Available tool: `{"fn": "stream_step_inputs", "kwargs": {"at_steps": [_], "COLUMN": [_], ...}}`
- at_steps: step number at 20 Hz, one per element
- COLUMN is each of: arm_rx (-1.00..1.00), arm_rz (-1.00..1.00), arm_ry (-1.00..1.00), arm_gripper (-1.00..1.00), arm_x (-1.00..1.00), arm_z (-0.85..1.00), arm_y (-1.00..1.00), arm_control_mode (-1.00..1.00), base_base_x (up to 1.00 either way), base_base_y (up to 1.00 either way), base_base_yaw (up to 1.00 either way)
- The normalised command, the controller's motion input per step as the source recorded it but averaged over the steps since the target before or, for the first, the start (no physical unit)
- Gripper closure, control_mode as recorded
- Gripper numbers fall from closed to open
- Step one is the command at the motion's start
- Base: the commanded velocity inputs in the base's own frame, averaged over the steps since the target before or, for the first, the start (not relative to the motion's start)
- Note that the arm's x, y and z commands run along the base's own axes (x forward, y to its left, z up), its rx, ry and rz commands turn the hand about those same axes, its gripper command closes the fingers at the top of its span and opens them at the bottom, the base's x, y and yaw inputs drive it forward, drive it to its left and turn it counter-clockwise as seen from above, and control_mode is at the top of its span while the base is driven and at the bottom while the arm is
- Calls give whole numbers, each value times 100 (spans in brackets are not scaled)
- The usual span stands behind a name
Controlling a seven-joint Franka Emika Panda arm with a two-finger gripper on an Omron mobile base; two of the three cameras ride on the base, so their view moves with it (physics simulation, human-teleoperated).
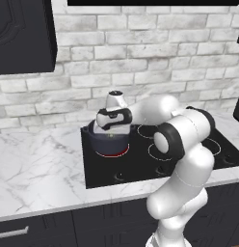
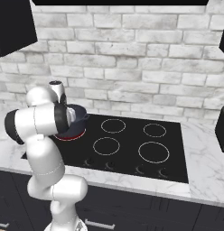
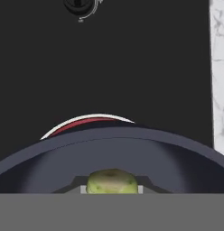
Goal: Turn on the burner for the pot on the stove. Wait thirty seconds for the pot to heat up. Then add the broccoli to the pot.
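Left base view: pot (image 1: pixel 110 143) standing on the stove (image 1: pixel 140 166), on a burner (image 1: pixel 113 154) whose ring glows red; the white arm reaches over it, the hand directly above the pot, on a marble table (image 1: pixel 39 169). Right base view: pot (image 2: pixel 74 118) partly hidden behind the arm, red burner (image 2: pixel 72 137) beneath it, four white rings to its right on the stove (image 2: pixel 127 153). Hand view: pincer (image 3: pixel 113 188) clamped on the green broccoli (image 3: pixel 112 182), held above the pot's (image 3: pixel 109 153) dark interior; a knob (image 3: pixel 78 6) lies beyond.
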Motion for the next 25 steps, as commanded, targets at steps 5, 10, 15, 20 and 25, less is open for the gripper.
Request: {"fn": "stream_step_inputs", "kwargs": {"at_steps": [5, 10, 15, 20, 25], "arm_rx": [0, 1, 0, -9, -13], "arm_rz": [0, 0, 0, 0, 0], "arm_ry": [0, 0, -4, -14, -2], "arm_gripper": [-100, -100, -100, -100, -100], "arm_x": [2, 0, 0, 0, -21], "arm_z": [-14, 0, 31, 100, 100], "arm_y": [-1, -7, -2, 0, -23], "arm_control_mode": [-100, -100, -100, -100, -100], "base_base_x": [0, 0, 0, 0, 0], "base_base_y": [0, 0, 0, 0, 0], "base_base_yaw": [0, 0, 0, 0, 0]}}
